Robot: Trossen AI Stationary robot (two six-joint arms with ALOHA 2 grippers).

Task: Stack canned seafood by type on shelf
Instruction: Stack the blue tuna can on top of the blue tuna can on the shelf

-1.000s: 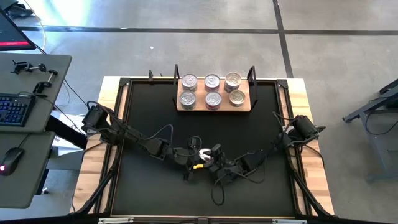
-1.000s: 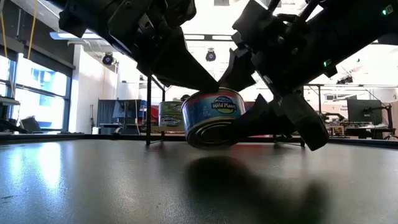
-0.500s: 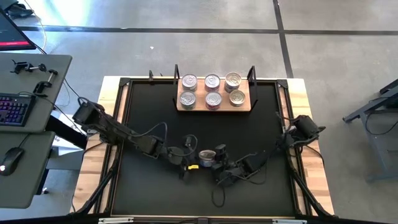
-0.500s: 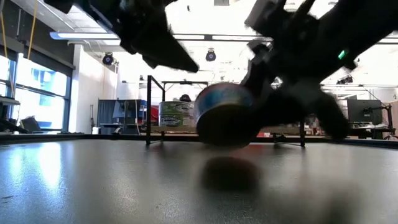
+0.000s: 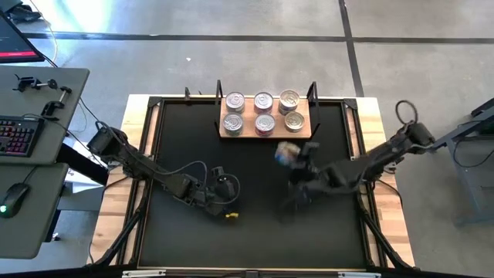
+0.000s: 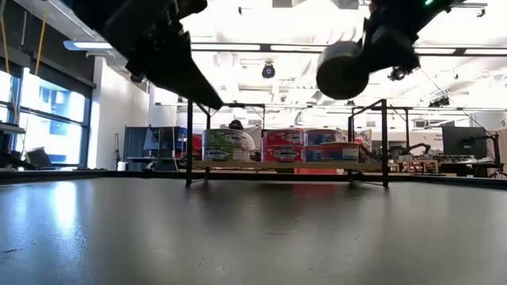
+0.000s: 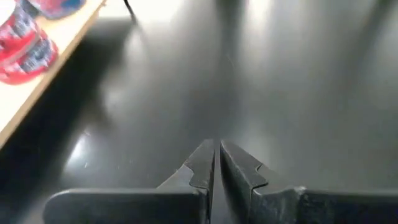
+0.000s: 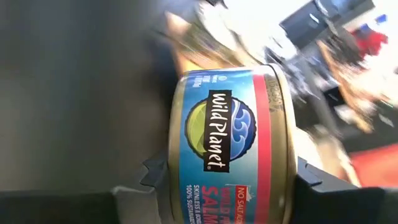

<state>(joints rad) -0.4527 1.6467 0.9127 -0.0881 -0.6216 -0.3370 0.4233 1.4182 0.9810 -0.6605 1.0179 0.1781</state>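
Near the shelf [image 5: 265, 132], your right gripper [image 5: 297, 158] clamps a blue salmon can [image 5: 287, 152] in the air; stacked cans already sit there, this one remains. Left gripper [image 5: 218, 185] waits closed.

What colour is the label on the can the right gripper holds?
Mostly blue with a red band, on the small round tin can; the right wrist view shows it best.
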